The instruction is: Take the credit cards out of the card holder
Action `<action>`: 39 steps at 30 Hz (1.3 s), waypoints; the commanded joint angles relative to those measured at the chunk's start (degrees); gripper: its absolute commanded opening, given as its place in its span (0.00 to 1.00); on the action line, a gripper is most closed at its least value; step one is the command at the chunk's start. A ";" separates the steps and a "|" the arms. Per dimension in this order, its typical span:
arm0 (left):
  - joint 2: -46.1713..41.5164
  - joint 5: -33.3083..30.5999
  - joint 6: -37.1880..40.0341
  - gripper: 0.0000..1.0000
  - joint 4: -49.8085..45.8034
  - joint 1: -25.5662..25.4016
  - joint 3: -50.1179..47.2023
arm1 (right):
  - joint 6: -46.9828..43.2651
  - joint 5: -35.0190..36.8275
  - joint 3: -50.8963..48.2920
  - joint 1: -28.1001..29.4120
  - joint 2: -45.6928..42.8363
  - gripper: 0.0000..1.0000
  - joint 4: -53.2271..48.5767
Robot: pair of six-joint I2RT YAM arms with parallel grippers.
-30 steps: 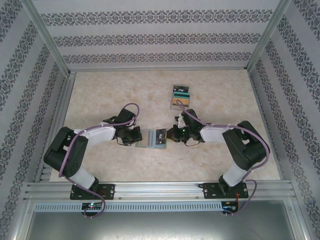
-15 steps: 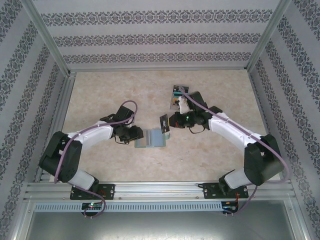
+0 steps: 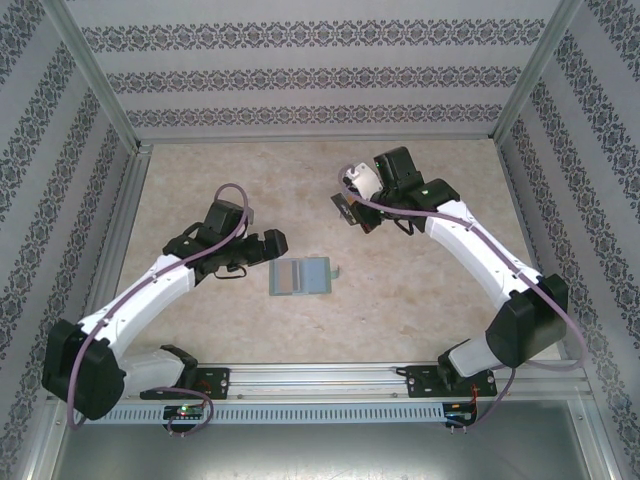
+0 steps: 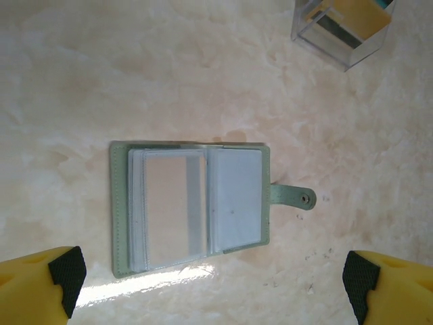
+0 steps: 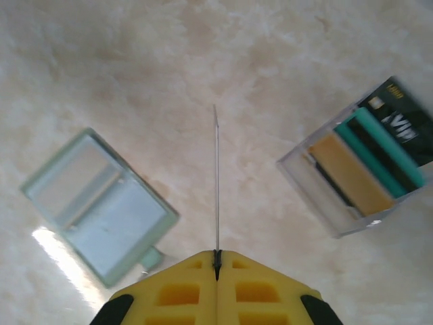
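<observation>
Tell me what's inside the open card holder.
The card holder lies open: clear plastic sleeves over a pale blue-grey lining, with a beige card with a grey stripe showing in the left top one. Sleeves stacked underneath are covered, so whether they are empty cannot be told.

We record: card holder [image 4: 120, 203], matt dull-green cover, leather-like, stitched edge; its sleeves [image 4: 172, 203] clear glossy plastic. Table [image 4: 203, 81], smooth marbled top, faint sheen. Box [image 4: 346, 59] at upper right of the frame, clear hard plastic; credit cards [image 4: 362, 13] inside, smooth plastic.
</observation>
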 commanded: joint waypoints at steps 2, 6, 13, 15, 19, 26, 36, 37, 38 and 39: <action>-3.10 -2.45 2.14 0.99 -4.18 0.93 0.69 | -14.85 5.35 5.84 -0.95 3.31 0.00 -1.80; -4.04 -3.27 3.42 0.99 -5.88 1.16 1.26 | -19.92 8.14 8.42 -1.06 6.39 0.00 -2.07; -4.88 -4.21 3.80 0.99 -6.31 1.33 1.75 | -31.24 18.46 9.67 -1.27 12.97 0.00 2.30; -4.87 -4.21 3.62 0.99 -6.30 1.32 1.92 | -34.37 19.45 10.48 -1.79 15.28 0.00 4.42; -4.86 -4.55 3.83 0.99 -7.13 1.32 2.49 | -37.54 19.49 15.29 -3.15 20.21 0.00 5.06; -4.26 -4.03 3.88 0.99 -7.69 1.41 2.88 | -42.86 21.02 19.69 -3.53 26.78 0.00 6.29; -2.54 -4.05 5.16 0.99 -8.91 1.49 4.63 | -43.68 21.15 20.29 -5.62 30.25 0.00 7.13; -2.28 -4.01 5.21 0.99 -8.96 1.49 4.72 | -43.52 21.06 20.33 -5.76 30.52 0.00 7.12; -2.08 -4.03 5.29 0.99 -8.84 1.51 4.78 | -43.45 21.06 20.25 -5.86 30.79 0.00 7.29; -1.96 -4.03 5.27 0.99 -8.82 1.46 4.79 | -43.42 20.88 20.16 -6.04 30.98 0.00 7.38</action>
